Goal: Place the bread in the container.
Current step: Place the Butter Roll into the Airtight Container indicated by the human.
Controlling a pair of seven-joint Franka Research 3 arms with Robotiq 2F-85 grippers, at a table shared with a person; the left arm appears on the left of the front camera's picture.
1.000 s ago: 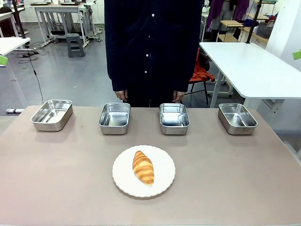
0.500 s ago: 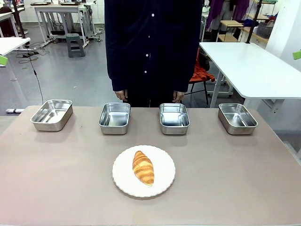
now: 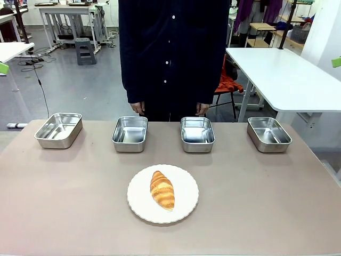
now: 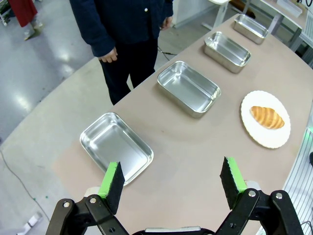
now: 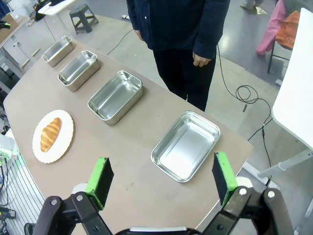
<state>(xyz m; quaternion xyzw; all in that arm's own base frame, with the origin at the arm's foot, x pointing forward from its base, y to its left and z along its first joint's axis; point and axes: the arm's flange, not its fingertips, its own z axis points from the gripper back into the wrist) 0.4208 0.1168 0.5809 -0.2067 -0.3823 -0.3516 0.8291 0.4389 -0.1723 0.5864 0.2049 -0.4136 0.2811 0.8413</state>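
Bread [image 3: 162, 190] lay on the white plate [image 3: 187, 207] at mid-surface [image 3: 64, 202], well apart from four empty containers [image 3: 129, 133] along the far edge. Left end effector [image 4: 172, 175] and right end effector [image 5: 161, 175] hung spread, holding nothing; grasp and placement were both yet to do.

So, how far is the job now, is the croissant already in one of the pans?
Done: nothing yet. The croissant lies on the white plate, and the four steel pans are empty. In hand: nothing; the left gripper and right gripper are open. Left: grasp the croissant and put it in a pan.
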